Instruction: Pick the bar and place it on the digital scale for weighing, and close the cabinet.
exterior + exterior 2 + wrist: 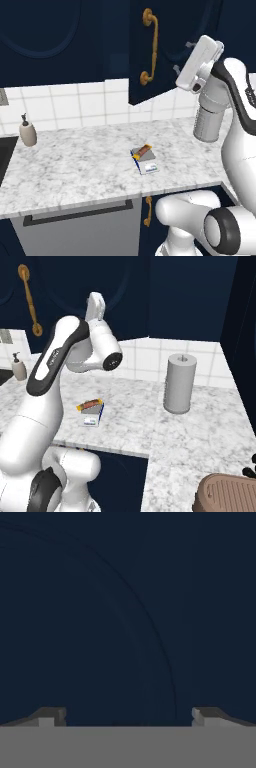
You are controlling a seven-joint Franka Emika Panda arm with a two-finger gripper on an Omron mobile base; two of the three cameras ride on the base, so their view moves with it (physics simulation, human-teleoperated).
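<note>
open cabinet door hangs out over the bench, its arched panel face directly ahead of the gripper; jaws spread wide, holding nothing (bar already lies across the scale); closing the door remains.

A white marble counter ran beneath a white tiled backsplash. A small beige soap dispenser stood at the counter's nine o'clock side, just beside the dark edge of a sink. A grey paper towel roll stood upright toward three o'clock, near the tiles. Below the counter edge sat a grey drawer front with a dark bar handle, and next to it a low navy cabinet with a brass handle. A brown ridged object lay at five o'clock in the right base view.
</note>
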